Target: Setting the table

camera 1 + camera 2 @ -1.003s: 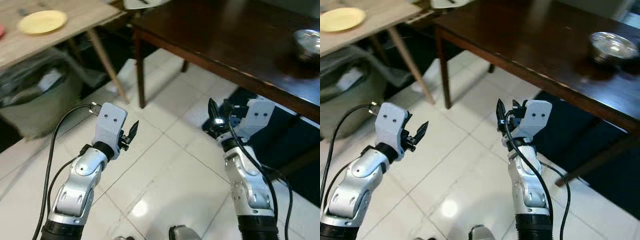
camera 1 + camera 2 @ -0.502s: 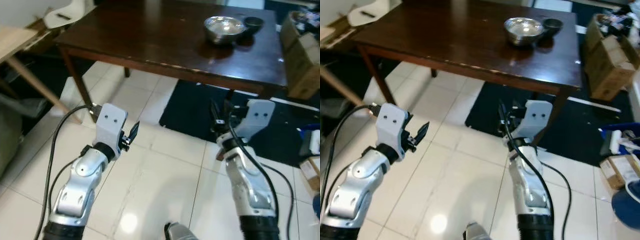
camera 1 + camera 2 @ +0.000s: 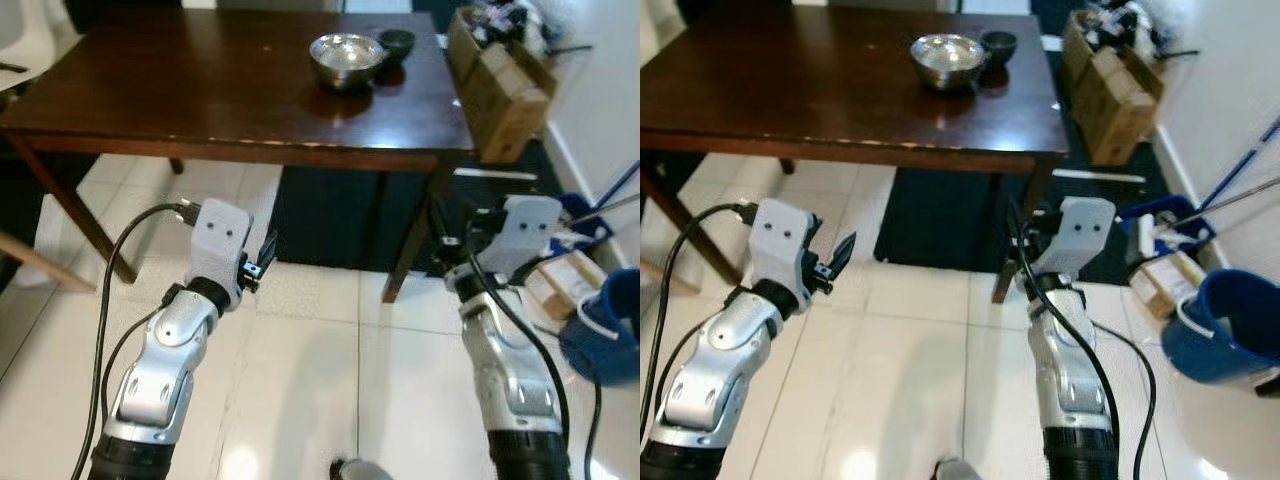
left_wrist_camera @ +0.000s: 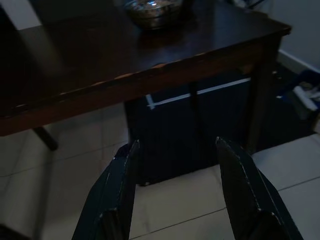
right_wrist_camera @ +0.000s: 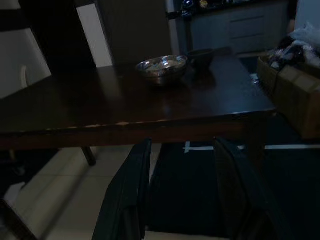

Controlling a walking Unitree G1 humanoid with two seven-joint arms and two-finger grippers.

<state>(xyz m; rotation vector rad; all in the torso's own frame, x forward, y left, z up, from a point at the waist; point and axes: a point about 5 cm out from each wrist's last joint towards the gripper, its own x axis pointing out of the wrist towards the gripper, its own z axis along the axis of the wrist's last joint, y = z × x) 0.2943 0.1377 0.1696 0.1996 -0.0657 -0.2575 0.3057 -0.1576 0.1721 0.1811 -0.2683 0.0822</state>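
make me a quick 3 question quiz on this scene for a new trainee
1. True or false: the left gripper is holding a dish.
2. Which sits on the dark wooden table? A) a yellow plate B) a metal bowl with a small dark bowl beside it C) a stack of cups
3. Fill in: on the robot's right, by the wall, stands a blue ____.

Key
1. False. Both the left gripper and the right gripper are open and empty, raised over the tiled floor short of the table.
2. B. The two bowls sit together near the table's far right corner.
3. Bucket.
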